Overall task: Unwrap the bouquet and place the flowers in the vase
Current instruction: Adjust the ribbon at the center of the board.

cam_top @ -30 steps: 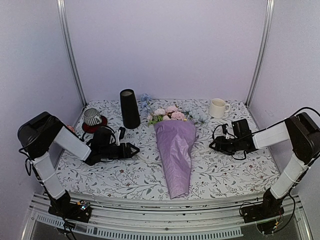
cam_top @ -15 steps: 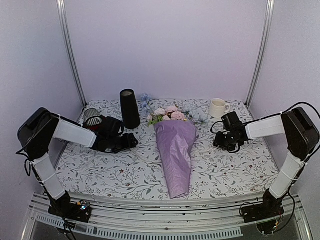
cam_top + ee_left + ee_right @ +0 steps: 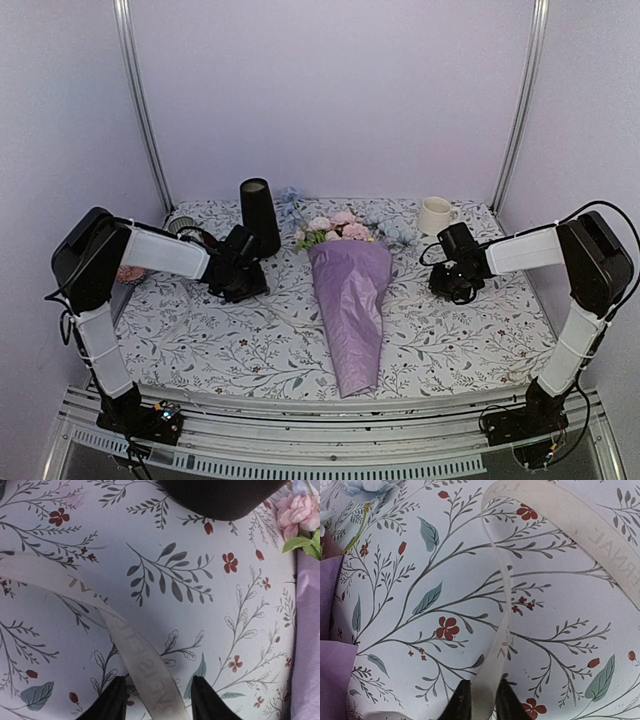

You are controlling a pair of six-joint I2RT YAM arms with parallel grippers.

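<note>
The bouquet (image 3: 352, 300) lies mid-table (image 3: 200, 340) between the two arms, blooms toward the far wall. The vase (image 3: 258, 215) stands upright at its far left. The left gripper (image 3: 160, 707) has its jaws partly open, with the ribbon (image 3: 50, 575) running loose between them. The right gripper (image 3: 483, 704) is closing on the ribbon edge-on. Legible ribbon lettering: "RNAL", "LO".

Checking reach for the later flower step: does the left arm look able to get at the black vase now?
Probably yes. The left tool hangs just short of the black vase, with nothing standing between them. A cream ribbon runs through the tool, though, and might drag along.
</note>
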